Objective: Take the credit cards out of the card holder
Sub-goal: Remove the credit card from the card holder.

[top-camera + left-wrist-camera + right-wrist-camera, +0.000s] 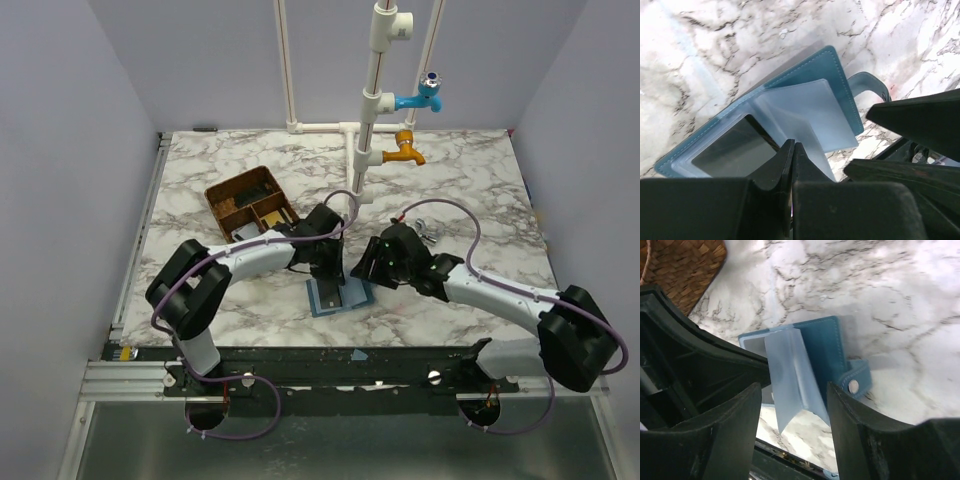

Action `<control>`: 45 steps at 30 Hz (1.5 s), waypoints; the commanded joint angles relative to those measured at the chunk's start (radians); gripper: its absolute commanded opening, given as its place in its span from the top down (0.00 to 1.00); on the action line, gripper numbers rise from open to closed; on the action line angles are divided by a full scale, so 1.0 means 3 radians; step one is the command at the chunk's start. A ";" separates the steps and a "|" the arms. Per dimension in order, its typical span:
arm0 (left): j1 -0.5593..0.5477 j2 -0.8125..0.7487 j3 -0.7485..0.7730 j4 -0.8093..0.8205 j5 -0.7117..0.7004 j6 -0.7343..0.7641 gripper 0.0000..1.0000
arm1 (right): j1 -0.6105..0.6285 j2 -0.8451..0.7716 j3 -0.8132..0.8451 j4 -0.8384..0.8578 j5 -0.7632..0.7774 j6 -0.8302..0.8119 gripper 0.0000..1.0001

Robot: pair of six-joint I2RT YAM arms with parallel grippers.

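Tray (250, 203) of brown weave sits left of centre on the table (480, 180), back from the work and clear of both arms. Next comes the left gripper (328, 272), closed tight, its tips (792, 150) meeting at the near edge of a clear plastic leaf (805, 112). I cannot tell whether they pinch that leaf or only press on it.

The card holder (340, 296) lies opened flat close to the table's near edge, about midway along it. Its long axis runs roughly along that edge, and its snap strap (855, 382) pokes out on the side away from the tray. No credit cards can be made out for sure. A dark panel (735, 145) in one pocket may be one.

The right gripper (792, 395) hangs just beside the holder on its right, jaws parted with nothing between them, and the raised leaf (785, 375) lies straight ahead of the gap. My guess is that the right arm must reach into a pocket while the left pins the holder. The left fingers crowd that approach. White pipes with taps (405, 150) stand well behind.
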 commanded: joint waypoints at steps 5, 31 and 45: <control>-0.0141 0.0406 0.0356 -0.0001 0.0079 -0.0001 1.00 | 0.0015 -0.0508 -0.0028 -0.0653 0.0618 0.0055 0.39; 0.0006 -0.0214 0.0236 -0.0379 -0.0468 0.0143 0.98 | 0.0025 -0.0316 0.0040 -0.0170 0.0019 -0.0240 0.40; 0.0190 -0.0564 -0.0390 -0.0193 -0.0464 0.0052 0.97 | 0.0087 0.0303 0.0151 0.0333 -0.0369 -0.0318 0.43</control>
